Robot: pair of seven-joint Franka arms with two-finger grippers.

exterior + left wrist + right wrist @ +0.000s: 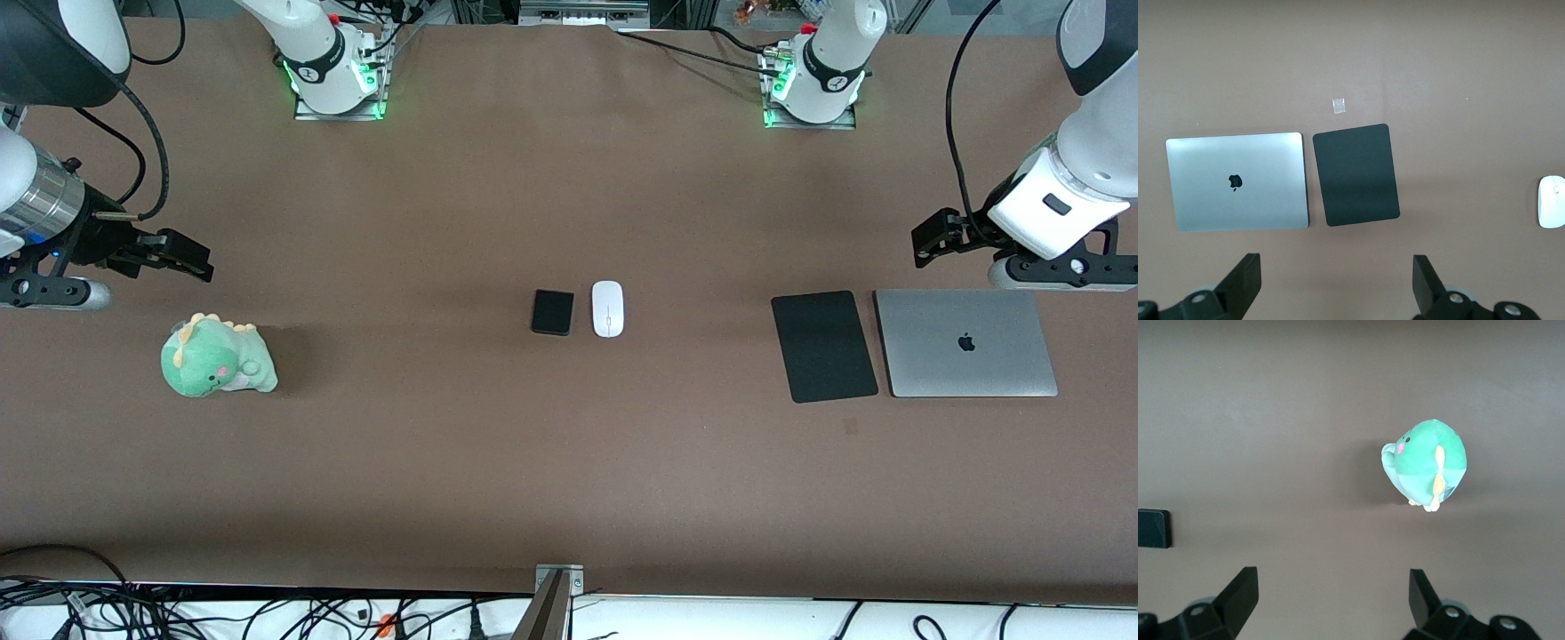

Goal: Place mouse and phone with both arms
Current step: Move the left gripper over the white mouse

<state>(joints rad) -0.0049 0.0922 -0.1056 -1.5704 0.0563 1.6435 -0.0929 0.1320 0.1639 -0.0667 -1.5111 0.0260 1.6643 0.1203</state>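
Note:
The white oval mouse (607, 308) and the small black phone (552, 312) lie side by side at the table's middle, the phone toward the right arm's end. My left gripper (931, 240) hangs open and empty over bare table beside the laptop and mouse pad; its view (1337, 267) shows the mouse (1551, 201) at the edge. My right gripper (182, 256) hangs open and empty over bare table beside the plush; its view (1331, 583) shows a corner of the phone (1153, 528).
A flat black mouse pad (823, 346) and a closed silver laptop (965, 342) lie side by side at the left arm's end. A green plush dinosaur (217, 357) sits at the right arm's end. A small tape scrap (1338, 105) lies by the pad.

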